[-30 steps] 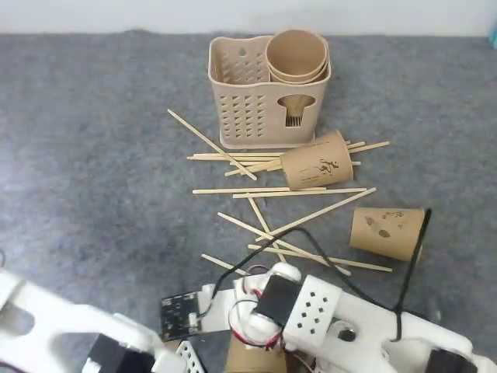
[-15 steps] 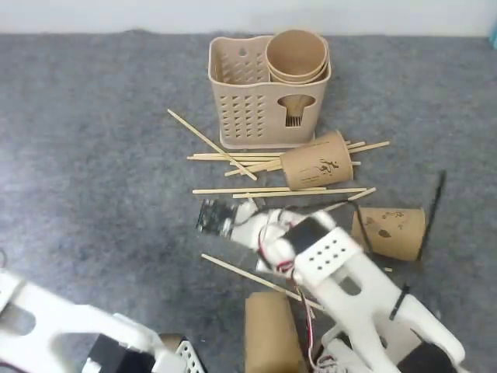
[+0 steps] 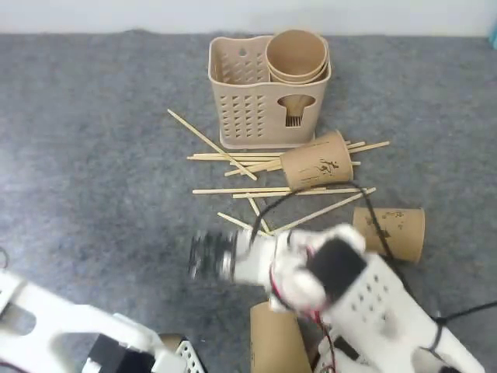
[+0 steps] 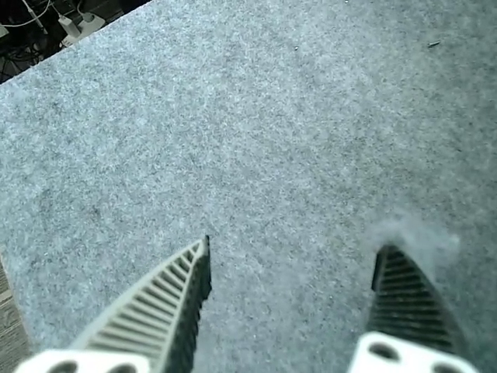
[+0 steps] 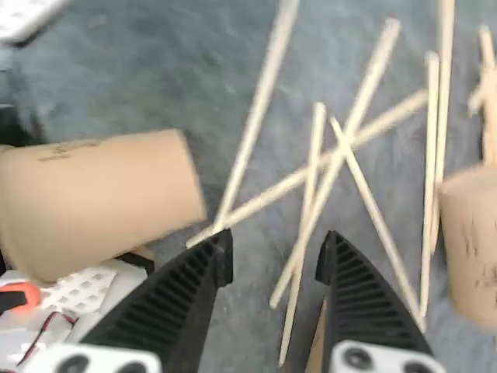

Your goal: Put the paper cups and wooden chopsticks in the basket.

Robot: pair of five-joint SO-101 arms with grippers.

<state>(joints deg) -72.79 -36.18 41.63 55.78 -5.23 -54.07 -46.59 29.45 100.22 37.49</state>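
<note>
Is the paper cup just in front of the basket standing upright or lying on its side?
On its side: the paper cup lies across the chopsticks, its printed wall facing up, outside the basket.

We see what looks like a robotics lab or hobby workspace: a desk [image 3: 85, 155] covered in grey felt-like matting, a white plastic robot arm [image 3: 380, 311] mounted at its near edge, a plain pale wall [image 3: 116, 14] behind, and loose cables [image 4: 35, 12] beyond the desk.
</note>
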